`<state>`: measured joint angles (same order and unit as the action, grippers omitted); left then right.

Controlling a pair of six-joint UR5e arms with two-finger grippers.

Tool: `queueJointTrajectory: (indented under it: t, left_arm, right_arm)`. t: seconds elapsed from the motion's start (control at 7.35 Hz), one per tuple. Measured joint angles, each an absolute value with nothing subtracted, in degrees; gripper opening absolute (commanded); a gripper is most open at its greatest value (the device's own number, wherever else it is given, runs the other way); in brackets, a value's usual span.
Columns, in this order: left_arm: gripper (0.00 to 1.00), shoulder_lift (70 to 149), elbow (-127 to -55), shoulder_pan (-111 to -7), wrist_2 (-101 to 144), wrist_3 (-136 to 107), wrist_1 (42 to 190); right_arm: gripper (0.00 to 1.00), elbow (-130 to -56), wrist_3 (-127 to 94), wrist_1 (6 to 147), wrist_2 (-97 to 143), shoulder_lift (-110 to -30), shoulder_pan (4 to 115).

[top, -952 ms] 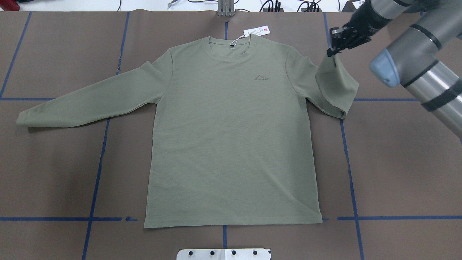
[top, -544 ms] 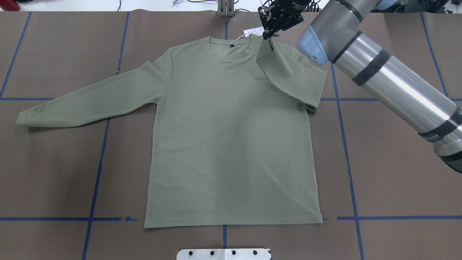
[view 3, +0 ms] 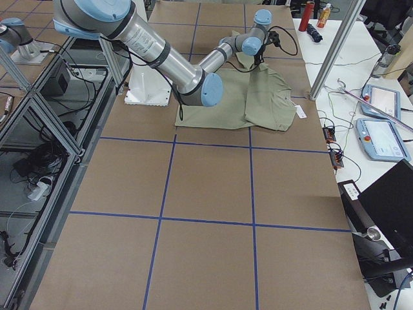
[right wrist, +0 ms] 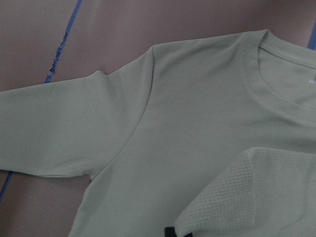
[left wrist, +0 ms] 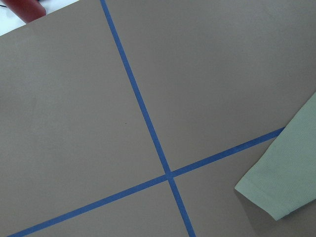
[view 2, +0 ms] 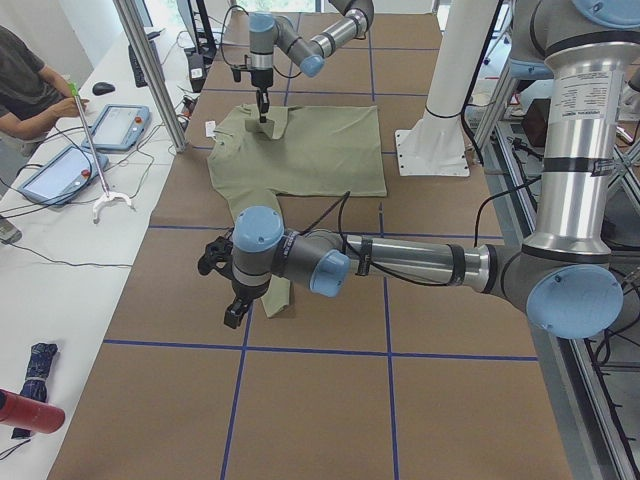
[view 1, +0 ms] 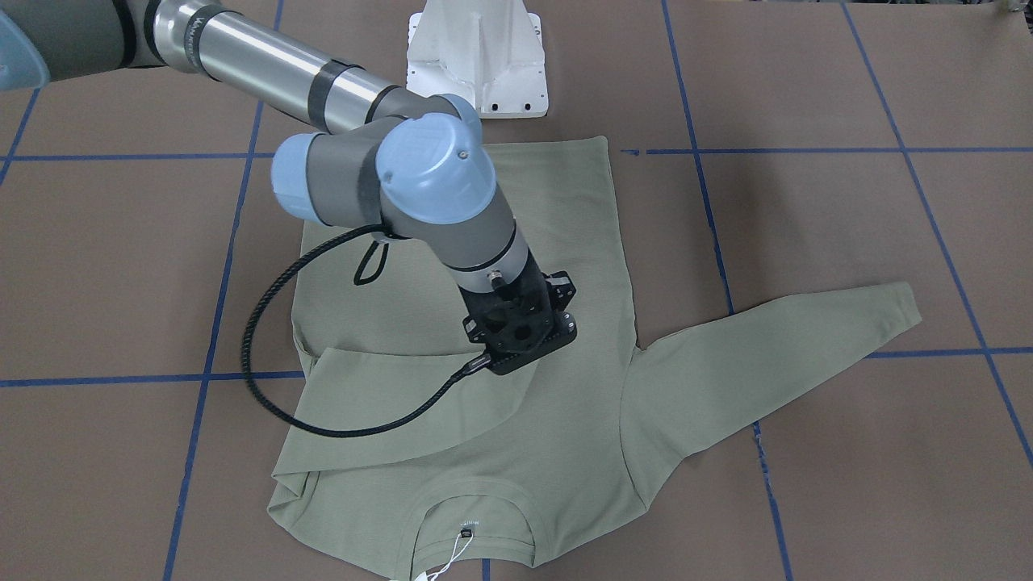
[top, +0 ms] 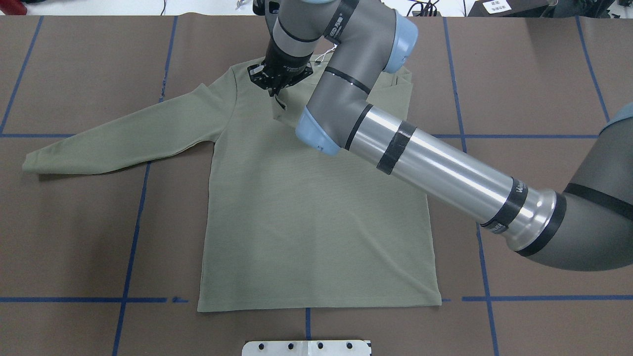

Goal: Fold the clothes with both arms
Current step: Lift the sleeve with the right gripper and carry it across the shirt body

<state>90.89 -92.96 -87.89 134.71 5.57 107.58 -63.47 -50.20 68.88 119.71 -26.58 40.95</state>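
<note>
A: So, how far along does the fold look?

B: Early. The shirt (top: 316,222) lies flat and face up on the table (top: 544,74), with its collar on the far side from the robot and its hem near it. Only the right sleeve (view 1: 387,395) is dealt with: it crosses the chest just below the collar. The left sleeve (top: 113,136) lies stretched out to the side, and the body is unfolded.

A: Is the end of that crossed sleeve laid down?

B: Not by the look of it. The right gripper (top: 275,92) stands over the chest near the shoulder on the robot's left, its jaws pinched narrow on the sleeve end. The overhead view shows a bit of cloth hanging from them, a little off the shirt.

A: And the arm's pose?

B: The right arm reaches in from the robot's right, its forearm slanting across the shirt's body. The wrist is bent so the gripper points down at the cloth.

A: The other arm?

B: The left gripper (view 2: 228,290) shows only in the side view, hovering just beside the left cuff and apart from it. Its wrist camera sees the cuff's corner and blue tape lines (left wrist: 143,108). Whether its jaws are wide or narrow cannot be told.

A: What remains, then?

B: Probably letting go of the right sleeve, bringing the left one across, then folding the body.
</note>
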Motion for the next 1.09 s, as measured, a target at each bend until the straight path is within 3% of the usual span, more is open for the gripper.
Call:
queueJointTrajectory:
  t: [0.41, 0.54, 0.68, 1.09]
  left_arm:
    - [1.0, 90.6, -93.16, -87.89, 135.75, 5.54, 107.52]
    - [1.0, 90.58, -93.27, -87.89, 135.78, 5.54, 107.5]
    - [1.0, 90.59, -93.28, -87.89, 135.79, 5.54, 107.5]
    - [1.0, 90.67, -93.26, -87.84, 135.79, 5.4, 107.49]
  right_arm:
    - [0.0, -62.45, -53.37, 64.09, 116.71, -26.38, 38.41]
    - [0.36, -61.99, -54.57, 62.24, 115.97, -26.14, 37.68]
    - [0.99, -61.62, -55.23, 60.0, 114.42, -25.76, 36.43]
    - [1.0, -59.75, -57.89, 51.26, 104.95, -23.84, 29.93]
